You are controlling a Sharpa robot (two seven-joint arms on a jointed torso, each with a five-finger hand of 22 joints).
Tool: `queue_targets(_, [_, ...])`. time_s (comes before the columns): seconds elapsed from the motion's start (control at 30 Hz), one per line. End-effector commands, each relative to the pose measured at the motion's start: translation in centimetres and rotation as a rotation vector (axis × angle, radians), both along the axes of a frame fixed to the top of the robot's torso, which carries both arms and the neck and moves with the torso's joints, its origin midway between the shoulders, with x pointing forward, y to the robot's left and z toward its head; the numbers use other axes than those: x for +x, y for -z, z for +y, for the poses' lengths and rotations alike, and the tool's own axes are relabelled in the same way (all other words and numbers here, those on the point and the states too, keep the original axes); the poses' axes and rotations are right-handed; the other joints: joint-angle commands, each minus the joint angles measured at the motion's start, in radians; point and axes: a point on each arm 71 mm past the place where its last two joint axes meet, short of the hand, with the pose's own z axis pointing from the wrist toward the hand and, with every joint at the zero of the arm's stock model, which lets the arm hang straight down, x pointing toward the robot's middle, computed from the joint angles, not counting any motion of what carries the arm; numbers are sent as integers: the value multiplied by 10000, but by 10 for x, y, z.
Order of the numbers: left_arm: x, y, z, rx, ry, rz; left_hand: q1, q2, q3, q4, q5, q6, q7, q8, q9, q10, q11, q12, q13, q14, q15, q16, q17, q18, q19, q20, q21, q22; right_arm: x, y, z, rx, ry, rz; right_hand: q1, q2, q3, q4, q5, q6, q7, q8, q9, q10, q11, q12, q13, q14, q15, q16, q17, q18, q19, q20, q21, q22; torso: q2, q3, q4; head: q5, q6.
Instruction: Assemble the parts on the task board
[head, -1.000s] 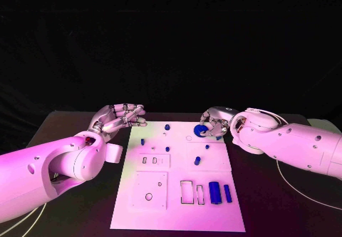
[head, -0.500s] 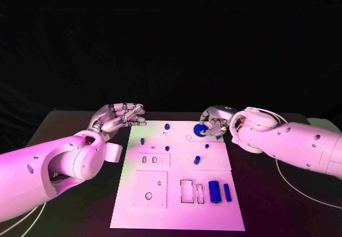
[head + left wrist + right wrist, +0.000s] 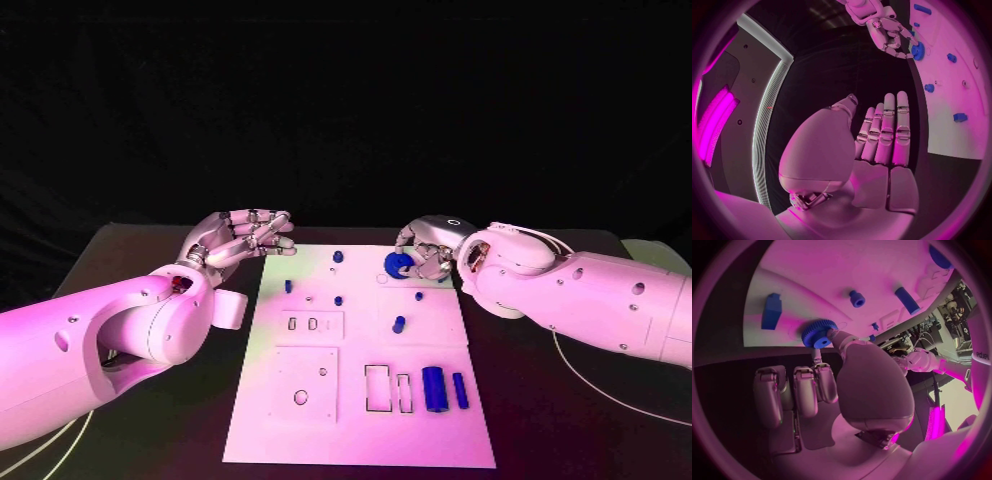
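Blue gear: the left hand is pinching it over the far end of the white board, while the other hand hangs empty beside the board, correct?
Not quite. The right hand pinches the blue gear, as the right wrist view shows; the left hand hangs empty beside the white board.

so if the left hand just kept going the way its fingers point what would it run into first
Probably nothing on the board. In the left wrist view the left hand has its fingers straight, pointing along the black table beside the task board edge. Farther on is the right hand holding the blue gear, though depth is unclear.
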Motion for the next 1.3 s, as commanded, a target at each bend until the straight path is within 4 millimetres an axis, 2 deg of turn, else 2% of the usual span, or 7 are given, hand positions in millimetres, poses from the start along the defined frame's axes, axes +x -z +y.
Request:
queue_targets(0.03, [0, -1, -2, -51, 197, -76, 57, -60, 37, -6, -56, -68, 102, -59, -13, -63, 3, -54, -12, -11, 16, -40, 9, 49, 27, 27, 1, -9, -6, -11, 8, -154, -106, -1326, -144, -47, 91, -7, -93, 203, -150, 68, -9, 71, -13, 40, 1255, 867, -59, 50, 1682, -149, 870, -69, 62, 2402, -2, -13, 4, 31, 13])
queue_targets(0.33, [0, -1, -3, -58, 213, -80, 57, -60, 37, -6, -56, -68, 102, -59, -13, -63, 3, -54, -12, -11, 16, -40, 9, 49, 27, 27, 1, -9, -26, -24, 54, -13, -1114, -2429, -221, -63, 148, 9, -126, 272, -174, 62, -23, 138, -33, 104, 1319, 873, -75, 57, 1710, -185, 959, -81, 169, 2520, 8, -9, 11, 89, 1])
queue_targets(0.5, [0, -1, -4, -69, 241, -82, 57, -60, 37, -6, -56, -68, 102, -59, -13, -63, 3, -54, -12, -11, 16, -40, 9, 49, 27, 27, 1, -9, -26, -21, 76, -32, -1449, -2488, -238, -60, 162, 17, -131, 277, -176, 54, -28, 136, -35, 99, 1314, 871, -78, 54, 1697, -185, 959, -84, 169, 2520, 12, -15, 12, 110, 2])
queue_targets(0.63, [0, -1, -5, -72, 254, -81, 65, -51, 51, -17, -56, -67, 101, -59, -12, -65, 2, -61, -9, -15, 16, -48, 22, 49, 26, 28, -2, -14, -24, -13, 90, -88, -1566, -2390, -265, -65, 174, 26, -137, 276, -175, 40, -36, 138, -36, 100, 1315, 869, -81, 51, 1686, -180, 946, -87, 153, 2503, 13, -3, 22, 136, -11])
queue_targets(0.77, [0, -1, -5, -73, 258, -79, 65, -51, 51, -17, -56, -67, 101, -59, -12, -65, 2, -61, -9, -15, 16, -48, 22, 49, 26, 28, -2, -14, -22, -7, 98, -155, -1624, -2278, -291, -74, 181, 35, -142, 272, -173, 26, -44, 137, -35, 98, 1314, 870, -83, 52, 1690, -178, 943, -90, 149, 2499, 17, -5, 28, 144, -33])
queue_targets(0.97, [0, -1, -5, -76, 266, -79, 65, -51, 51, -17, -56, -67, 101, -59, -12, -65, 2, -61, -9, -15, 16, -48, 22, 49, 26, 28, -2, -14, -19, -2, 107, -248, -1691, -2174, -309, -81, 185, 41, -146, 270, -171, 17, -49, 133, -34, 93, 1308, 870, -83, 53, 1691, -178, 941, -91, 147, 2496, 8, 3, -22, 161, -48])
queue_targets(1.3, [0, -1, -6, -82, 290, -74, 65, -51, 51, -17, -56, -67, 101, -59, -12, -65, 2, -61, -9, -15, 16, -48, 22, 49, 26, 28, -2, -14, -15, 6, 118, -412, -1761, -2088, -360, -104, 191, 58, -157, 268, -168, -5, -60, 139, -31, 98, 1314, 868, -82, 50, 1680, -179, 945, -94, 151, 2501, 8, 11, 15, 141, -58])
